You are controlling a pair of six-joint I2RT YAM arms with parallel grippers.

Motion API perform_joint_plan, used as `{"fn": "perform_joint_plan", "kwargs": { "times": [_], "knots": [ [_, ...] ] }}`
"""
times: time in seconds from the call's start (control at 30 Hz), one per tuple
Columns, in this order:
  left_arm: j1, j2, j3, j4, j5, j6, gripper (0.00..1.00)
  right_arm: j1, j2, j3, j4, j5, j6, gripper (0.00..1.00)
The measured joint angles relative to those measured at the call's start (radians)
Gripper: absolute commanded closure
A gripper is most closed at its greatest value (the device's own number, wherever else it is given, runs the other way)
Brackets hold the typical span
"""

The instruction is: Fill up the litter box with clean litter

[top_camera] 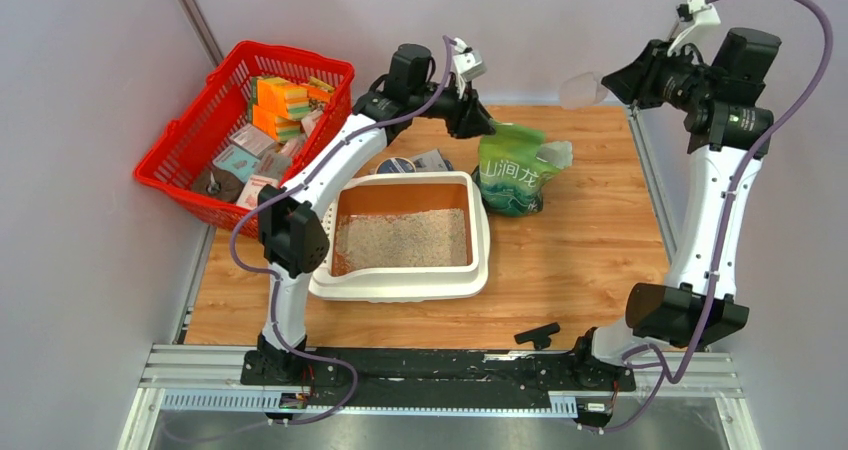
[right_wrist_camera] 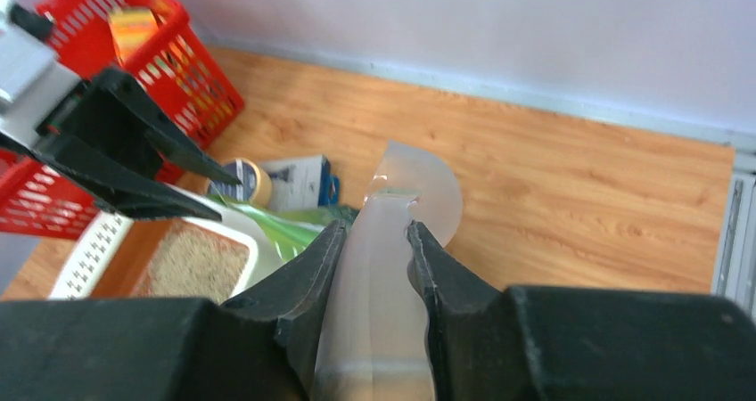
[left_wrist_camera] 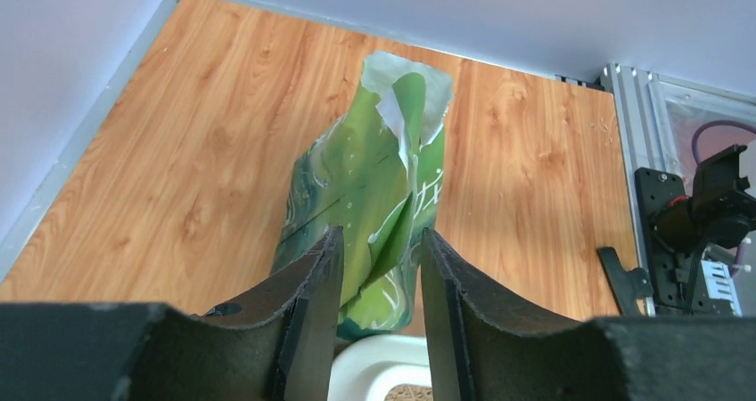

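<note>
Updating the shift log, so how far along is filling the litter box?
Done: litter covers most of the litter box floor; an orange strip at the far end shows bare. In hand: the right gripper holds the clear scoop raised away from the box; the left gripper is open by the upright green bag. Left: probably more litter over that bare strip.

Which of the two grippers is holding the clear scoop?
The right gripper: its jaws are shut on the clear scoop. The left gripper has its jaws apart at the green bag.
</note>
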Motion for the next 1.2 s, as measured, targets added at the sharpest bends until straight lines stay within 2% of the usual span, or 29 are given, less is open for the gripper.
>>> {"fn": "perform_joint_plan", "kwargs": {
  "times": [0.07, 0.17, 0.2, 0.3, 0.67, 0.93, 1.2],
  "knots": [
    [-0.007, 0.023, 0.011, 0.015, -0.002, -0.014, 0.55, -0.001, 0.012, -0.013, -0.053, 0.001, -0.063, 1.00],
    [-0.009, 0.041, 0.011, 0.029, -0.003, -0.036, 0.73, -0.001, 0.029, -0.036, -0.135, 0.001, -0.139, 1.00],
    [-0.011, 0.045, 0.011, 0.037, -0.005, -0.045, 0.84, -0.001, 0.037, -0.040, -0.165, 0.000, -0.165, 1.00],
    [-0.012, 0.047, 0.011, 0.064, -0.004, -0.078, 1.00, -0.001, 0.064, -0.040, -0.245, 0.000, -0.237, 1.00],
    [-0.017, 0.047, -0.021, 0.114, -0.003, -0.151, 1.00, 0.001, 0.071, -0.039, -0.386, -0.017, -0.424, 1.00],
    [-0.017, 0.047, -0.029, 0.143, -0.009, -0.221, 1.00, 0.061, 0.040, -0.035, -0.491, -0.012, -0.573, 1.00],
    [-0.017, 0.045, -0.052, 0.176, -0.002, -0.272, 1.00, 0.145, 0.176, 0.000, -0.509, 0.037, -0.623, 1.00]
  ]
}}
